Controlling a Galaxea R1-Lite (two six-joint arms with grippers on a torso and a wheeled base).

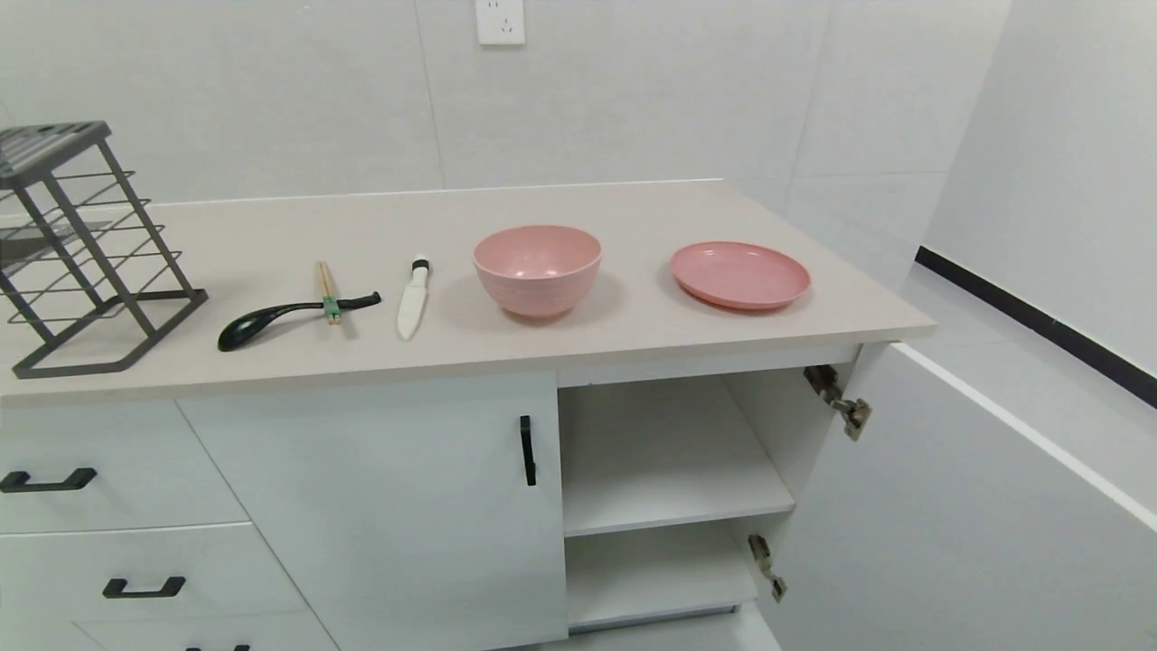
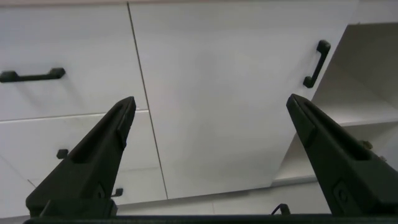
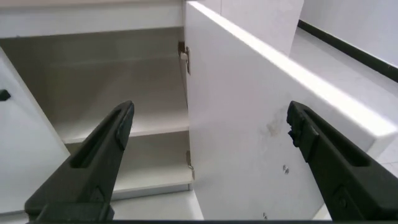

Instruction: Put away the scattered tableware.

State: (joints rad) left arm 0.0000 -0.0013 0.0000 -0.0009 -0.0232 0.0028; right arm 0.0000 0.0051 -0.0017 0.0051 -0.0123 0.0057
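The round pink bowl (image 1: pixel 537 268), flat pink plate (image 1: pixel 739 274), black spoon (image 1: pixel 271 318), wooden chopsticks (image 1: pixel 327 291) and white knife (image 1: pixel 414 300) are all waiting on the beige countertop (image 1: pixel 271 231) to be put away, while the left gripper (image 2: pixel 211 102) and right gripper (image 3: pixel 211 107) are hanging spread wide, empty.

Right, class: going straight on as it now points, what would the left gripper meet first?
Most likely the closed white cabinet door, clear of its black handle; depth is unclear.

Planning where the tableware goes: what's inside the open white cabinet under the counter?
A white upper shelf and lower shelf, no tableware seen on either. The closed white door covers whatever lies behind it; the upper shelf hides the lower shelf's back.
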